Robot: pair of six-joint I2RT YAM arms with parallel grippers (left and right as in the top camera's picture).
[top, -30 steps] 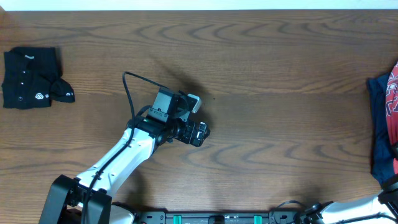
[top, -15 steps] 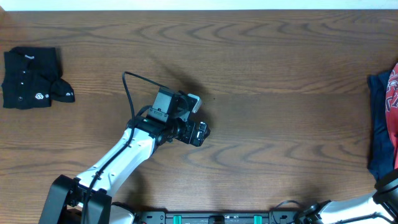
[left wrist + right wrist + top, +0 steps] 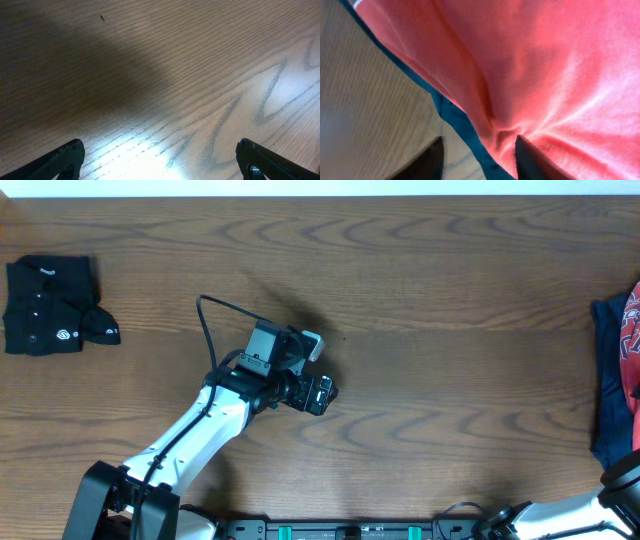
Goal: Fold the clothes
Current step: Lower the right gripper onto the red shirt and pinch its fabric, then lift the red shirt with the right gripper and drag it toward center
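Note:
A folded black buttoned shirt (image 3: 48, 305) lies at the table's far left. A coral-red T-shirt (image 3: 632, 330) lies on a dark blue garment (image 3: 610, 390) at the right edge, both cut off by the frame. In the right wrist view the red T-shirt (image 3: 535, 65) fills most of the picture, with the blue garment (image 3: 452, 117) showing under its edge. My right gripper (image 3: 479, 159) is open, one finger over bare wood and the other over the red fabric, which puckers between them. My left gripper (image 3: 320, 393) (image 3: 160, 162) is open and empty over bare wood, mid-table.
The wooden table (image 3: 450, 300) stretches between the two clothes piles. The left arm's cable (image 3: 207, 330) loops above the arm. A black rail (image 3: 350, 530) runs along the front edge. The right arm (image 3: 622, 480) enters at the bottom right corner.
The right arm has shifted slightly up at the bottom right corner, and the blue garment's lower edge has drawn up a little. The left arm has not moved.

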